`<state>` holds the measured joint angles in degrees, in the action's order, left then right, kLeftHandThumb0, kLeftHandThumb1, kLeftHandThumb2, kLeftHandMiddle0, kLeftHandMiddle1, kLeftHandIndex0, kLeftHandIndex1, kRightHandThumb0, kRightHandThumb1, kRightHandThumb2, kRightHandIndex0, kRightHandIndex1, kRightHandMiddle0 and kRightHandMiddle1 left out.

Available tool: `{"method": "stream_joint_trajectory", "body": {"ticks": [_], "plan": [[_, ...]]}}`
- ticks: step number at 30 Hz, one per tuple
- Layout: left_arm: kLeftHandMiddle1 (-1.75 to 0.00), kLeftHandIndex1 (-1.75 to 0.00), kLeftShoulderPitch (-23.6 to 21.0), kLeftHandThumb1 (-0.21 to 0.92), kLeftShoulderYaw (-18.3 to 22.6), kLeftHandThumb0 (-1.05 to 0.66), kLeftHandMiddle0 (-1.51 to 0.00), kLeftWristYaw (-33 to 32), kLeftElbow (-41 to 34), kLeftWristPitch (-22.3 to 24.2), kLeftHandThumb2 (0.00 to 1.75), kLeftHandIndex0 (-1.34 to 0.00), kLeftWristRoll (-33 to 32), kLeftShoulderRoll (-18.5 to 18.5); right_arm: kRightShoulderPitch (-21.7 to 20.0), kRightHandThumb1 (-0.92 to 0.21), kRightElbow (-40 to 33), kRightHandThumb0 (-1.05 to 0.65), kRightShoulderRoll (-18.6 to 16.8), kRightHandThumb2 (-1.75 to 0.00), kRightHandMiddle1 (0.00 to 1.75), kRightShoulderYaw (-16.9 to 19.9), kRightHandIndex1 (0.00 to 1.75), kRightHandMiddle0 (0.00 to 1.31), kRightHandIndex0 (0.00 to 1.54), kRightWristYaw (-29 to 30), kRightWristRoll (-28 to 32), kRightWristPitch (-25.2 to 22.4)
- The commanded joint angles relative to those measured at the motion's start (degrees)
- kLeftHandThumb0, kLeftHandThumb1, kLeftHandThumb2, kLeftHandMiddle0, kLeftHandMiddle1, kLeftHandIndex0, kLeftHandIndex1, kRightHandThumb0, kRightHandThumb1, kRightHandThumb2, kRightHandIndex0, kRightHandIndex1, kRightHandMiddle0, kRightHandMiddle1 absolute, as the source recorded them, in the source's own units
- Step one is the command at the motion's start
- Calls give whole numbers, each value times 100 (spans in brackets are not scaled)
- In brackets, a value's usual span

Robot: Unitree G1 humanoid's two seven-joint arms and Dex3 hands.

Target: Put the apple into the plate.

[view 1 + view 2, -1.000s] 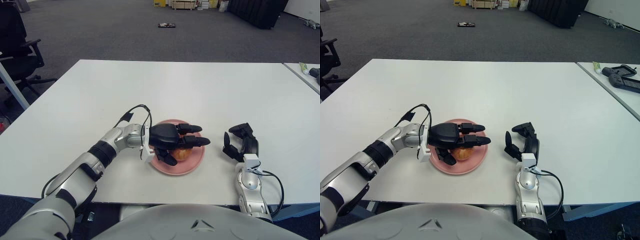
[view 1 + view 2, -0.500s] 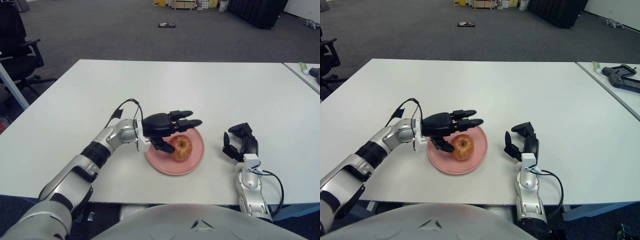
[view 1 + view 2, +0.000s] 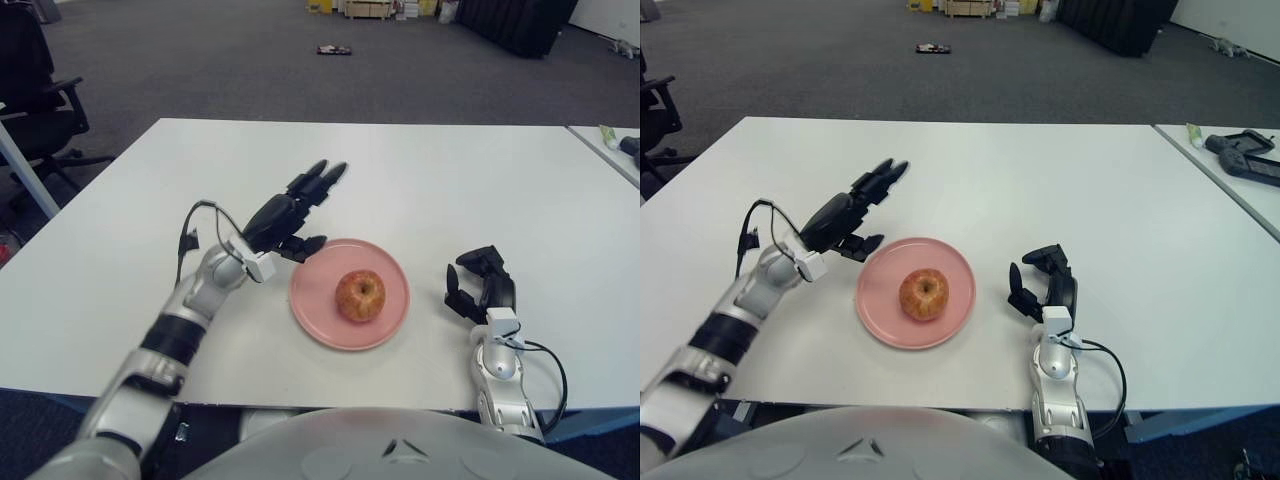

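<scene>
The apple (image 3: 360, 295) is sitting upright in the middle of the pink plate (image 3: 315, 320) on the white bench (image 3: 450, 190), so the placing looks done. Your left hand (image 3: 285, 212) is hanging just left of the plate with fingers (image 3: 322, 177) spread, gripping nothing. When you're clearing it, go up and away to the left so you aren't clipping the rim. The right hand (image 3: 480, 285) is idling right of the plate, fingers loosely curled, empty.
</scene>
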<state>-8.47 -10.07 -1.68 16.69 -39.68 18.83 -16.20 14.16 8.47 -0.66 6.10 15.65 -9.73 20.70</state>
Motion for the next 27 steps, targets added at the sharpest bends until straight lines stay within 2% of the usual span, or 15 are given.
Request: {"method": "stream_joint_trajectory", "body": {"ticks": [1, 3, 7, 11, 13, 16, 17, 20, 23, 27], "plan": [[-8, -33, 181, 92, 320, -92, -10, -315, 236, 207, 121, -1, -281, 235, -109, -62, 101, -39, 23, -94, 175, 10, 139, 38, 69, 6, 38, 105], [-16, -55, 265, 92, 425, -89, -15, -488, -15, 399, 120, 0, -293, 412, -117, -62, 120, -39, 23, -94, 175, 10, 139, 38, 70, 17, 22, 125], [-66, -112, 598, 92, 585, -74, -19, -886, -440, 621, 116, -3, -402, 890, -128, -62, 130, -39, 24, -94, 175, 11, 139, 38, 70, 17, 12, 128], [-90, -139, 816, 92, 806, -65, -27, -1063, -530, 948, 111, -9, -854, 1310, -141, -62, 149, -39, 26, -94, 175, 18, 138, 38, 70, 26, 13, 144], [-98, -149, 833, 92, 903, -64, -32, -1201, -464, 963, 109, -12, -929, 1454, -150, -62, 170, -39, 27, -94, 175, 20, 138, 38, 70, 24, 25, 169], [-112, -164, 750, 92, 1113, -61, -39, -1565, 156, 795, 107, -21, -913, 1610, -171, -62, 209, -39, 14, -94, 175, 22, 139, 38, 69, 16, 58, 203], [-125, -168, 728, 92, 1163, -58, -43, -1671, 285, 801, 107, -27, -886, 1652, -177, -62, 217, -39, 7, -94, 175, 21, 139, 38, 69, 17, 65, 206], [-150, -172, 632, 92, 1271, -52, -48, -2020, 602, 916, 105, -38, -718, 1726, -187, -62, 230, -39, -21, -94, 175, 25, 139, 38, 68, 33, 80, 188], [-165, -174, 567, 92, 1288, -49, -50, -2224, 758, 936, 103, -44, -587, 1759, -189, -62, 233, -39, -39, -94, 175, 34, 139, 38, 67, 49, 80, 175], [-173, -174, 455, 92, 1262, -47, -56, -2449, 1108, 784, 101, -51, -474, 1804, -184, -62, 223, -39, -78, -94, 175, 47, 139, 38, 65, 106, 71, 148]]}}
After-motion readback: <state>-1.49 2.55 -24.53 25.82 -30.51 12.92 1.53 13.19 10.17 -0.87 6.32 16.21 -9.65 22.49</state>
